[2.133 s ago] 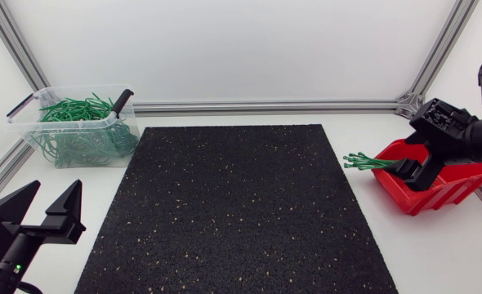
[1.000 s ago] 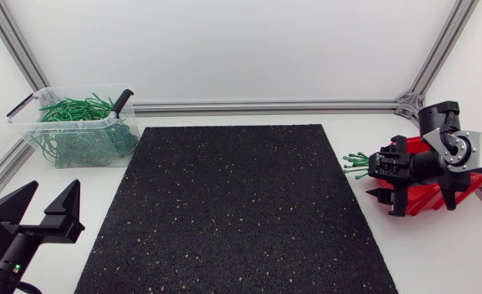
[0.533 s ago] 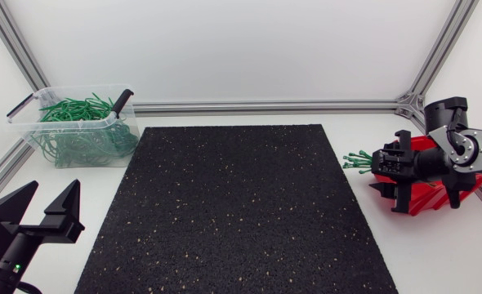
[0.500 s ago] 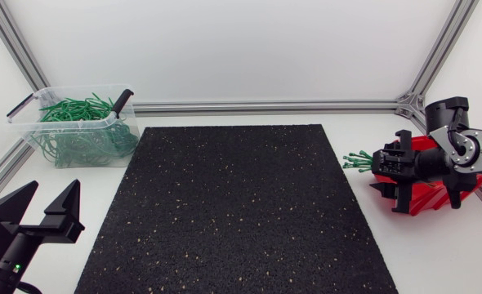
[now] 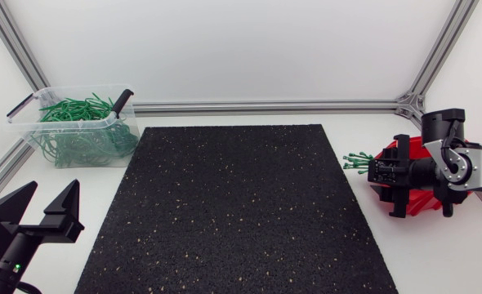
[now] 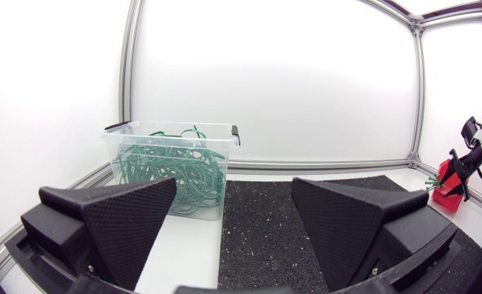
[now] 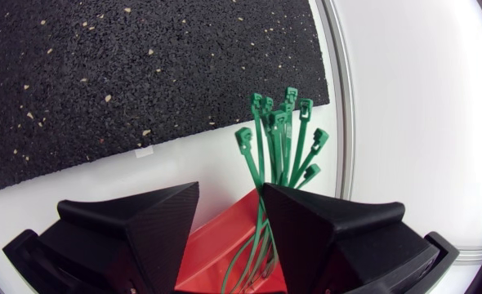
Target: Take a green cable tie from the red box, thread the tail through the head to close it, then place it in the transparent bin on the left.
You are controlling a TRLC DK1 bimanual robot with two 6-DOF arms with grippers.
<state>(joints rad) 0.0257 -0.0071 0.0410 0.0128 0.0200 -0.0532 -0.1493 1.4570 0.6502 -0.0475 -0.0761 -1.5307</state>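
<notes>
Cable ties, green and straight, are lying bunched in the red box at the right side of the white table. Their square heads are sticking out past the box's edge toward the black mat. The right gripper is hanging over the box with its fingers standing apart. In the right wrist view the tails of several ties are running down through the gap between the fingers, close against one of them, but nothing is being pinched from both sides.

The left gripper is hanging well above the near left corner of the table, just beside the mat, and its two fingers are spread wide with nothing between them. Ahead of it, at the far left corner, the clear bin is standing upright and holding a tangle of looped green ties. The bin and the red box are sitting well apart, with the mat between them.
</notes>
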